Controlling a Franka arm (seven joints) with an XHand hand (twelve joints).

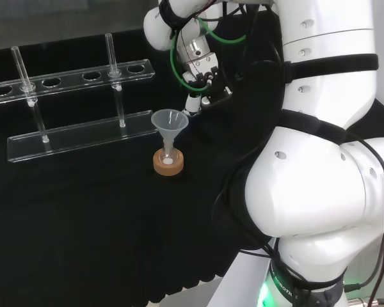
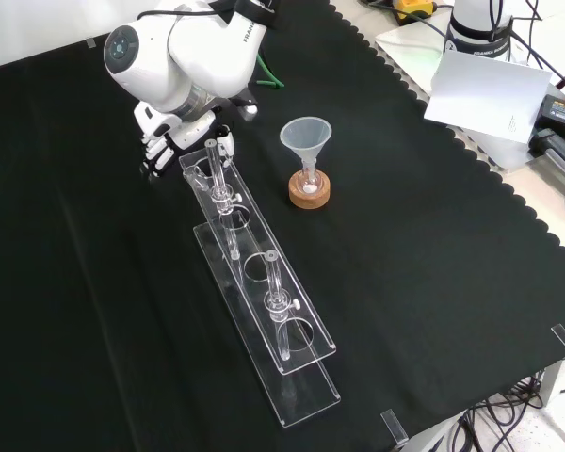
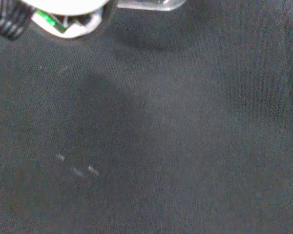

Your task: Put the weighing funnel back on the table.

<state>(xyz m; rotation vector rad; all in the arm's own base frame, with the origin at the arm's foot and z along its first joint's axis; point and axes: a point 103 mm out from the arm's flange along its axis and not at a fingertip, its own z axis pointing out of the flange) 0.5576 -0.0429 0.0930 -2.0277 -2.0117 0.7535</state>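
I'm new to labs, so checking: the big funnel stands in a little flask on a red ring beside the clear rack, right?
Not red: the front view shows a cork ring. The funnel does stand mouth up in the little flask on it, beside the clear rack.

Clear cone-shaped plastic funnel [image 1: 169, 120] upright, stem in small glass flask [image 1: 169, 155] on round cork ring [image 1: 160, 167] | long clear acrylic rack [image 1: 77, 137] with upright clear tubes [image 1: 111, 57], left of it in head view | black cloth [image 1: 83, 224] beneath

Arm link [image 2: 202, 42] partly hiding hand [image 2: 172, 125]; hand's load showing too small to tell. Clear piece [image 3: 147, 4] close beside hand being cut off at wrist-view edge, blurring.
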